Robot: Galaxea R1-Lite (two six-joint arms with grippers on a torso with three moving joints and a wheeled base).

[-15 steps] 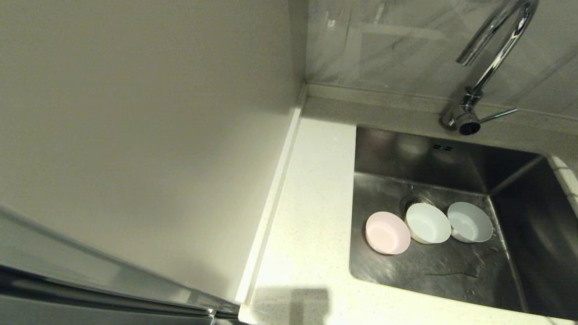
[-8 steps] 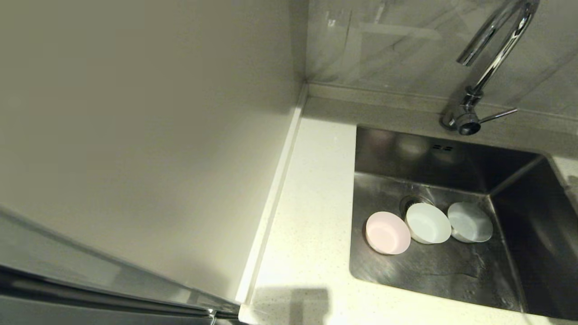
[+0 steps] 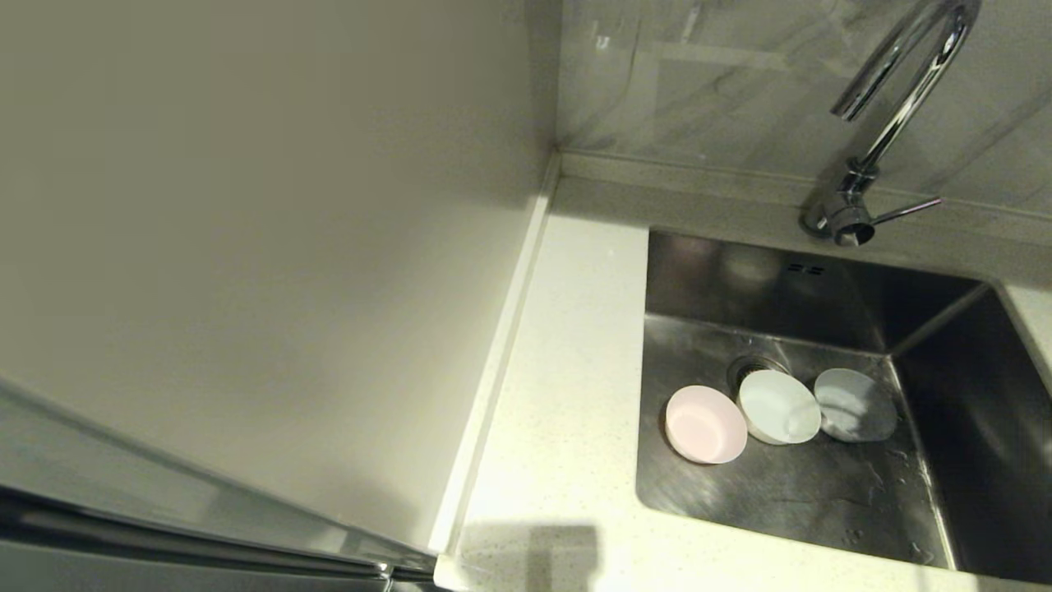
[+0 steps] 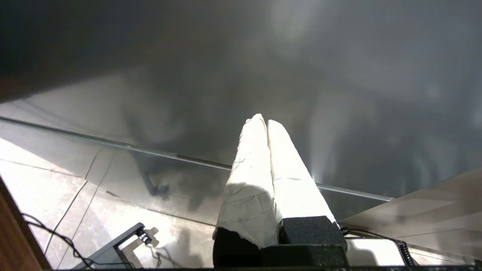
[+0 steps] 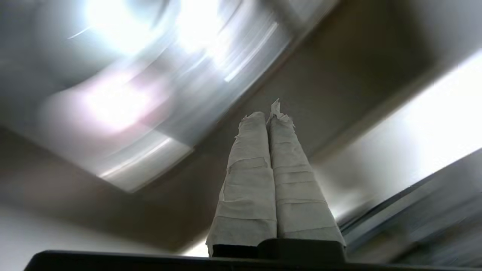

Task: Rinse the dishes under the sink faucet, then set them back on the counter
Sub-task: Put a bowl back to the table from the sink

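Presently, left gripper [image 4: 263, 122]: closed, empty, parked away from the sink [image 3: 945, 386]. Pink bowl [image 3: 705, 424], mint bowl [image 3: 779, 406], pale blue bowl [image 3: 855, 404]: unmoved on the sink floor; pale blue bowl darker than a second ago. Right gripper [image 5: 268, 117]: closed, empty, swinging above the basin, bowls blurred beyond its tips; pickup judged pending.

Sink [image 3: 789, 288] floor carries pink bowl [image 3: 705, 424], mint bowl [image 3: 779, 406], pale blue bowl [image 3: 855, 404].
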